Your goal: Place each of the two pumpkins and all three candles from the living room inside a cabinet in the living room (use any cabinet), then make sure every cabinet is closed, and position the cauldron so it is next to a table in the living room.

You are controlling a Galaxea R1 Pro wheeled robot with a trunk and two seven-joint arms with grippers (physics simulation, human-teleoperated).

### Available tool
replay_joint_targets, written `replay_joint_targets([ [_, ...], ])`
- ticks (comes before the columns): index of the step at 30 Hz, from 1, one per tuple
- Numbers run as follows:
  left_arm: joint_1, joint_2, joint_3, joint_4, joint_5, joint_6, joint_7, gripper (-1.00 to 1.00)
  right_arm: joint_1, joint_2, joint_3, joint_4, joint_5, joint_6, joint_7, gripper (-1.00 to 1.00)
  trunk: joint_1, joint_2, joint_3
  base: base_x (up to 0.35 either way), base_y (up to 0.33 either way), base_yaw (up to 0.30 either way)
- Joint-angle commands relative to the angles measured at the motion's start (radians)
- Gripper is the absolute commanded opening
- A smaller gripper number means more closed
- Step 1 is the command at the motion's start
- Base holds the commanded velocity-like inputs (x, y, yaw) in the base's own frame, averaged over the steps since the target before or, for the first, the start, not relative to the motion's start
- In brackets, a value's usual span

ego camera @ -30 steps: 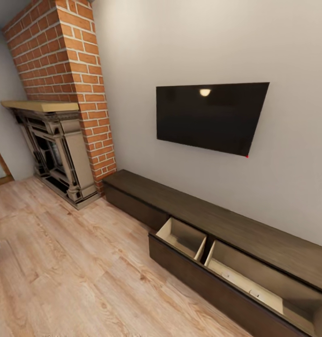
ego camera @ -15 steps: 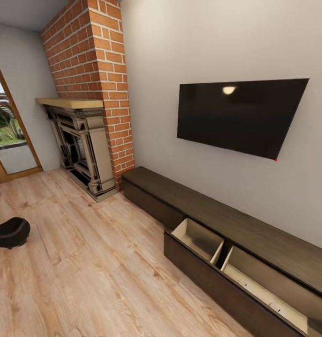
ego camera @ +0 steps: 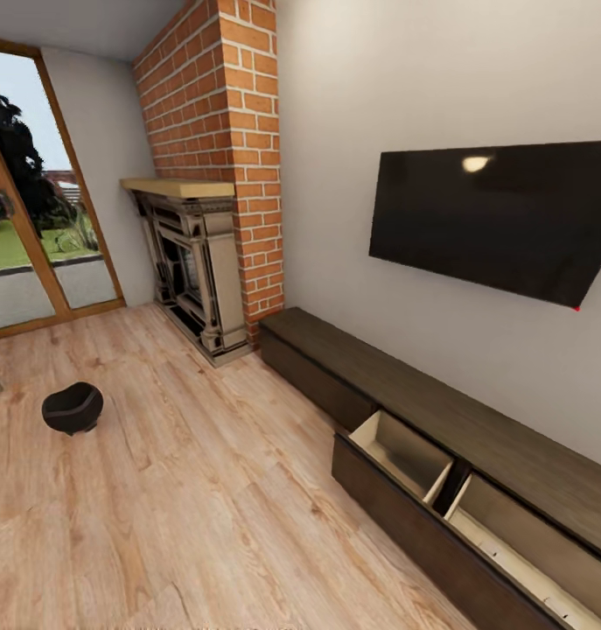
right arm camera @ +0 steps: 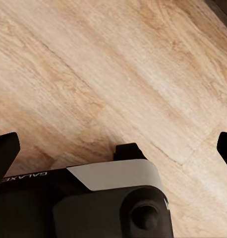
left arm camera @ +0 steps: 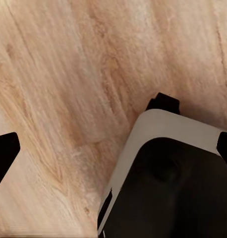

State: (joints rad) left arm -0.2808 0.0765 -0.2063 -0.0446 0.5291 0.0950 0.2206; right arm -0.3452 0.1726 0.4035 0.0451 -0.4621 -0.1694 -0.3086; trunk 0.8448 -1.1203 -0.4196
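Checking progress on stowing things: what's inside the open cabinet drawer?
The open drawer of the cabinet shows a bare left compartment and pale, candle-like items in the right one; its front panel hides the lower near side, so contents there cannot be seen.

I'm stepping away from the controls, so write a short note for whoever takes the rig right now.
Left gripper: fingers wide apart, holding nothing, over bare wood floor.
Right gripper: the same, open over the floor.
Cauldron: on the floor by the glass door, no table beside it.
Cabinet: under the TV, one drawer pulled out; the left compartment looks empty, the right one has pale, candle-like items in it.
Done: nothing that can be confirmed from here.
Left: find the pumpkins and candles, stow them, shut the drawer, move the cauldron next to a table.
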Motion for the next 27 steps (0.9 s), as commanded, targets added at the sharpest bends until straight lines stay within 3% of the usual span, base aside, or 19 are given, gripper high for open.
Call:
replay_joint_targets([
  [1, 0.0, 0.0, -0.008, -0.003, 0.008, 0.007, 0.005, 1.0, -0.001, 0.001, 0.009, 0.004, -0.01, -0.007, 0.0, 1.0, 0.0, -0.001, -0.002, 0.0, 0.0, 0.248],
  [10, 0.001, -0.005, -0.01, -0.003, 0.0, 0.006, 0.004, 1.0, -0.001, 0.001, 0.011, 0.003, -0.009, 0.0, 0.003, 1.0, 0.0, -0.001, -0.011, 0.0, 0.0, 0.235],
  [16, 0.002, -0.048, -0.004, -0.012, 0.005, 0.007, 0.002, 1.0, -0.001, 0.001, 0.017, 0.0, 0.0, 0.002, 0.005, 1.0, 0.0, -0.001, -0.018, 0.0, 0.0, 0.218],
  [18, -0.002, -0.035, 0.0, -0.019, 0.007, 0.01, 0.003, 1.0, -0.001, 0.001, 0.036, -0.018, 0.02, 0.005, 0.005, 1.0, 0.0, -0.001, -0.02, 0.0, 0.0, 0.212],
  [22, -0.01, 0.017, 0.018, -0.088, 0.012, 0.021, 0.004, 1.0, -0.003, 0.002, 0.049, -0.09, 0.033, 0.029, 0.004, 1.0, 0.0, -0.001, -0.025, 0.02, 0.008, 0.202],
  [24, -0.012, 0.029, 0.043, -0.159, 0.021, 0.031, 0.006, 1.0, -0.004, 0.002, 0.051, -0.167, 0.035, 0.087, 0.004, 1.0, 0.0, -0.001, -0.028, 0.123, 0.049, 0.176],
  [27, -0.016, 0.06, 0.083, -0.26, 0.047, 0.116, 0.01, 1.0, -0.004, -0.005, 0.051, -0.314, 0.036, 0.204, 0.002, 1.0, 0.0, -0.001, -0.032, 0.229, 0.067, 0.166],
])
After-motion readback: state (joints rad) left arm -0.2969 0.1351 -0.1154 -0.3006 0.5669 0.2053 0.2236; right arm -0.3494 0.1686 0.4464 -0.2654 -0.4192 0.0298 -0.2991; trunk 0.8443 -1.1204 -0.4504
